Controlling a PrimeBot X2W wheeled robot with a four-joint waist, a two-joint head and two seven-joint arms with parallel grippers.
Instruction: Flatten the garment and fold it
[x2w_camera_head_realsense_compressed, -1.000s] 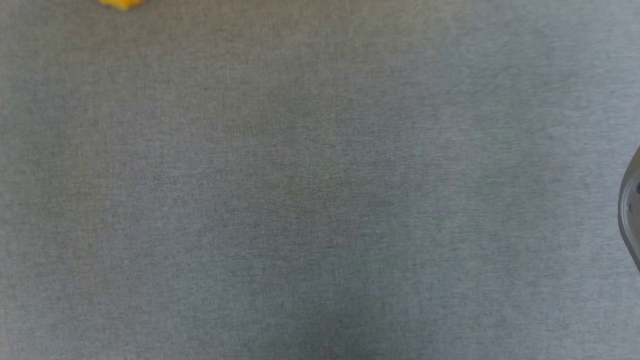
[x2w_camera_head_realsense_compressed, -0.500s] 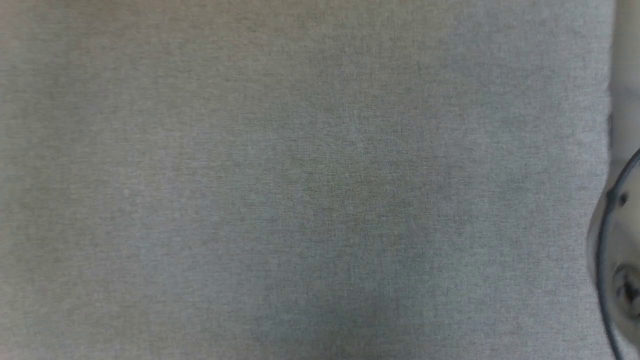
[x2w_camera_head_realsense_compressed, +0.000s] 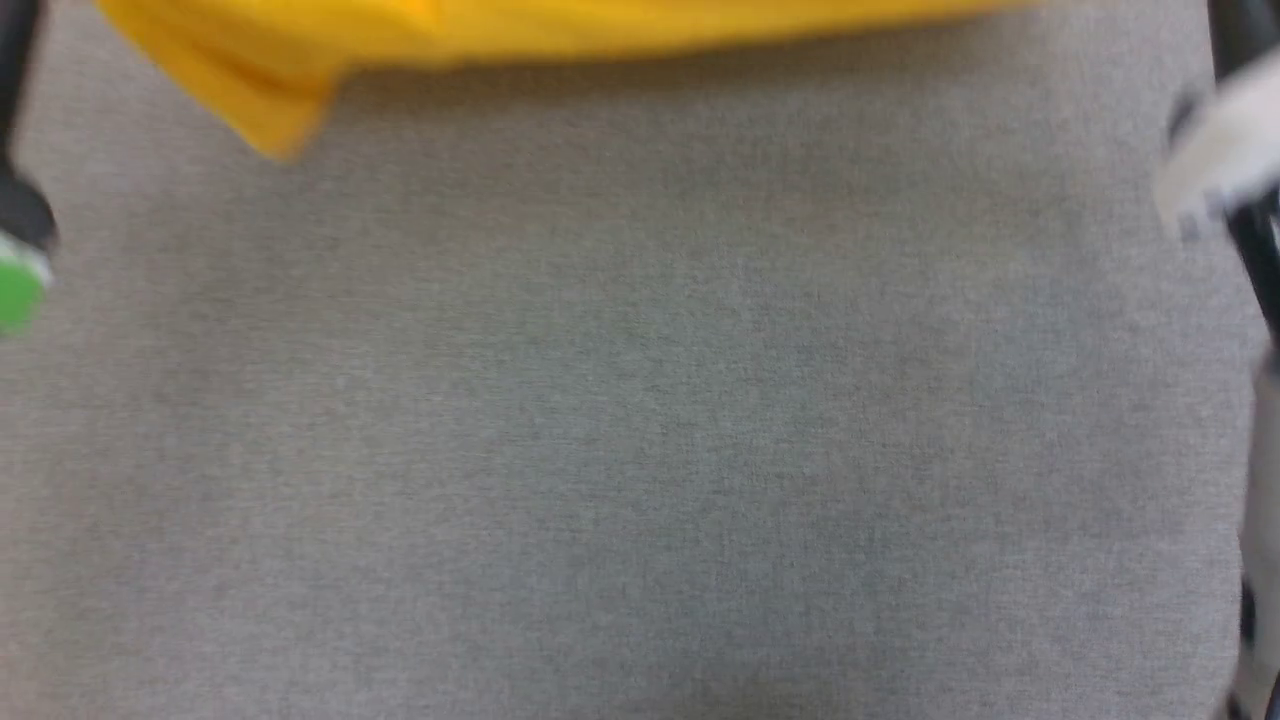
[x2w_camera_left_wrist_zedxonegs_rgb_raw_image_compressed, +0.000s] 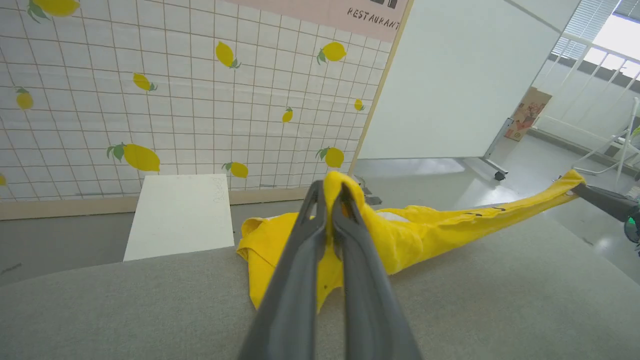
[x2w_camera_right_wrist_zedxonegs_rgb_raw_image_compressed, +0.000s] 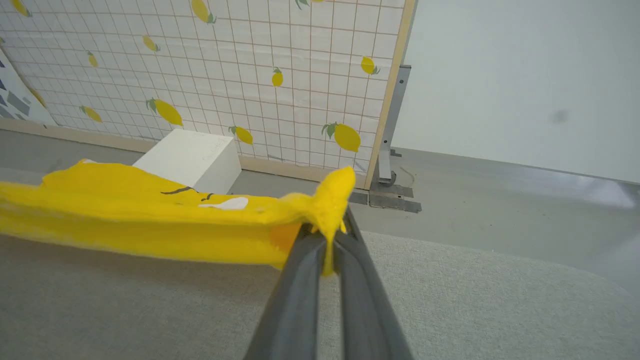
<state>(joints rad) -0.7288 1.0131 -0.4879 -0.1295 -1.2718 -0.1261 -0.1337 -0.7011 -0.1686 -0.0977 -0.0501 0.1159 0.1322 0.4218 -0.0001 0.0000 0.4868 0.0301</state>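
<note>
Both arms reach out well above the table (x2w_camera_head_realsense_compressed: 640, 450). The left gripper (x2w_camera_left_wrist_zedxonegs_rgb_raw_image_compressed: 330, 192), mid-frame, pinches one end of the shirt (x2w_camera_left_wrist_zedxonegs_rgb_raw_image_compressed: 410, 235) tight, and the right gripper (x2w_camera_right_wrist_zedxonegs_rgb_raw_image_compressed: 327, 231) clamps the other end. The shirt stretches between them, crossing the head view's top edge.

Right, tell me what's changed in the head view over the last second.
The garment went from a yellow scrap at the top left, then out of frame, to a blurred band across the top edge; the camera may have moved too. The left gripper and right gripper are shut on it, stretching it. The grey surface looks the same.
</note>
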